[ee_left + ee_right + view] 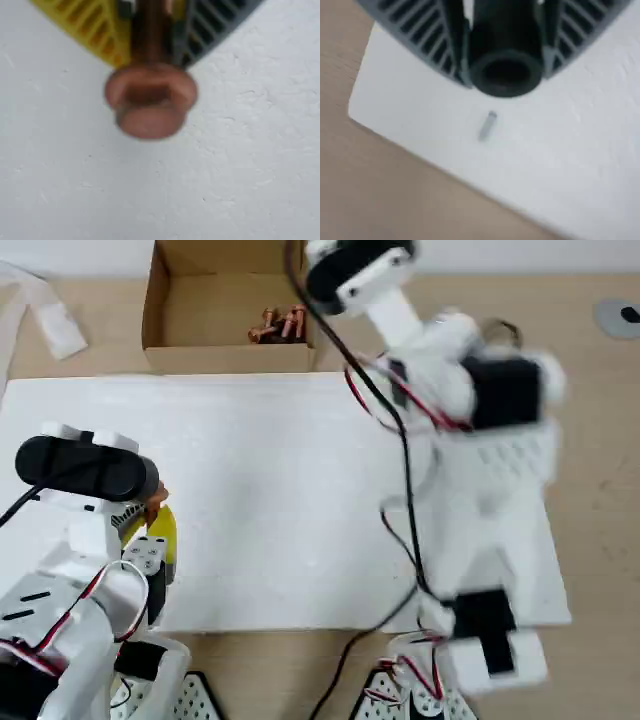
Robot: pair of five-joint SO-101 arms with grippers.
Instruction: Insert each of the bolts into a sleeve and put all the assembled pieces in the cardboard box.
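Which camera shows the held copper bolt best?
The left wrist view: the bolt hangs close up, head whole. The high view catches just a copper sliver of it; the right wrist view faces a black sleeve.

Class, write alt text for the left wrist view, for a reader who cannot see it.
A copper-coloured bolt is clamped in the left gripper, between its yellow and dark ribbed fingers, with its flanged head pointing at the camera. A white sheet lies behind it.
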